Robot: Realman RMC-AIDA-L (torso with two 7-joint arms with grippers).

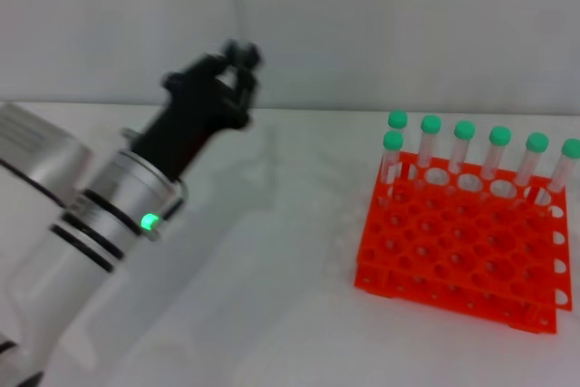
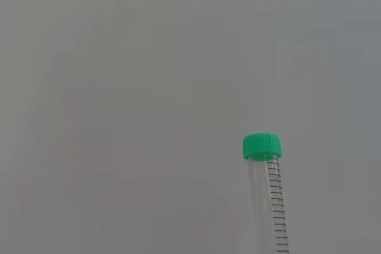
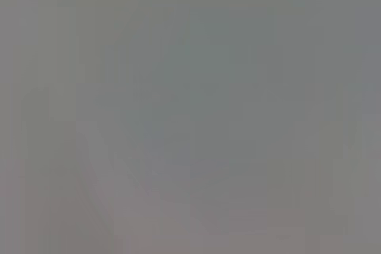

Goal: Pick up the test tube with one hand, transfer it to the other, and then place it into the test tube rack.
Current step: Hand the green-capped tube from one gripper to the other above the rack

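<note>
My left gripper [image 1: 239, 56] is raised above the table at the left, shut on the lower end of the test tube [image 1: 237, 2]. The tube stands upright, its green cap at the top of the head view. In the left wrist view the same test tube [image 2: 269, 197] rises with its green cap and printed scale against a plain grey wall. The orange test tube rack [image 1: 462, 242] sits on the table at the right, well apart from the gripper. My right gripper is out of view, and the right wrist view shows only a plain grey surface.
Several green-capped tubes [image 1: 464, 147] stand in the back row of the rack. The white table [image 1: 272, 296] stretches between my left arm and the rack. A grey wall [image 1: 408, 24] stands behind.
</note>
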